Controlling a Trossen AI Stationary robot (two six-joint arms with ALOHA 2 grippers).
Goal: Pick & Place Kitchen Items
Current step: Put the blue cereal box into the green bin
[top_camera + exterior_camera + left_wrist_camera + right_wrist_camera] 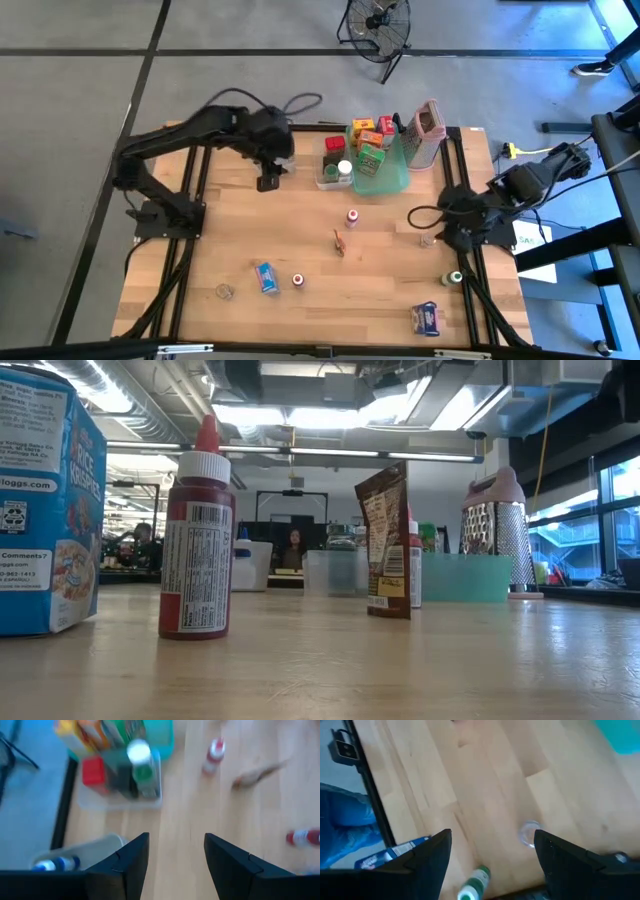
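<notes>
Arms are reaching over a wooden table (300,230). The left gripper (268,182) is hovering near the far edge beside a clear bin (334,172), fingers (131,862) spread and empty. The right gripper (436,222) is hanging at the right side with its fingers parted, holding nothing. A teal tray (392,176) is holding small boxes (372,158); the bin is holding bottles. Loose items are lying scattered: a red-capped bottle (352,216), a blue packet (266,277), a green bottle (474,884). Some labels are too blurred to read.
</notes>
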